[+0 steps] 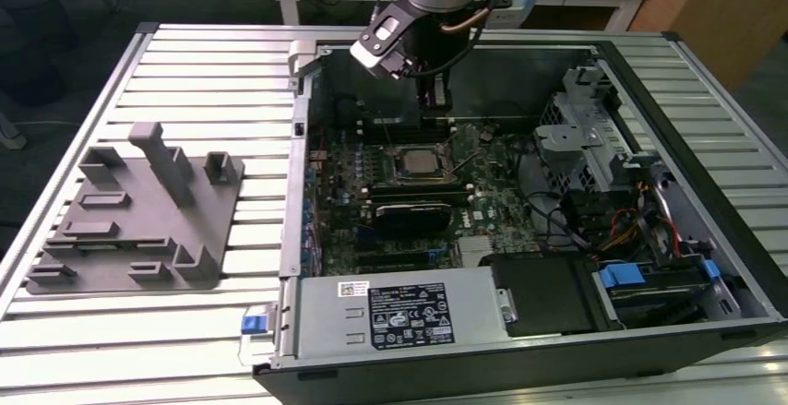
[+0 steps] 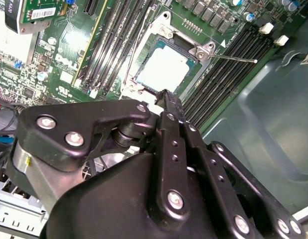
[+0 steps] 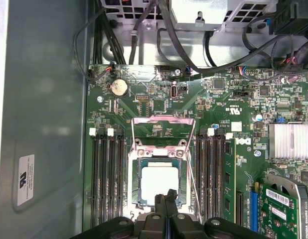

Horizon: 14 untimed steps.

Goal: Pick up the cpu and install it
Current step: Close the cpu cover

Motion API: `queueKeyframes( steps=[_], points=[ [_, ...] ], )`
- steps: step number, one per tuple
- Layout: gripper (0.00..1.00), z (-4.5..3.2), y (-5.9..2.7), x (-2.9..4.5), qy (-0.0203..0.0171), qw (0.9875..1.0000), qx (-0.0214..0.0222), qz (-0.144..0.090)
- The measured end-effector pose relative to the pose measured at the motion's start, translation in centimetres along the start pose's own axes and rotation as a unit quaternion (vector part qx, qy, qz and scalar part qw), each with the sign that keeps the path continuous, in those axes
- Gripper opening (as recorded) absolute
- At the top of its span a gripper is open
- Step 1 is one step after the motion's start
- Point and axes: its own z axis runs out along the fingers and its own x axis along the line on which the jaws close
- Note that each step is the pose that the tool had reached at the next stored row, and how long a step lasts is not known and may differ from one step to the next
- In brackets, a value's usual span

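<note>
Cpu [image 3: 157,182] seated in socket [image 3: 133,185]; gripper [image 3: 169,198], seemingly closed, at its edge.

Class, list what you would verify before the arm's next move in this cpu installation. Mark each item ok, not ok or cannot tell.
1. cpu lies inside the socket frame: ok.
2. gripper has let go of the cpu, fingers shut on nothing: ok.
3. cpu seated flat and correctly oriented: cannot tell.
4. load plate closed over the cpu: not ok, it stands open.
5. retention lever latched: not ok, it is swung out.
</note>
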Motion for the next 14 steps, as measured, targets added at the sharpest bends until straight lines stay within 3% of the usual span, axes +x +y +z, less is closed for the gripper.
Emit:
queueKeyframes(
  steps=[12,13,14],
  points=[
    [0.11,0.0,0.13,0.0,0.0,1.0,0.0,0.0],
    [0.11,0.07,1.74,-0.04,0.0,1.0,0.0,0.0],
    [0.11,0.11,2.57,-0.06,0.0,1.0,0.0,0.0]
  ],
)
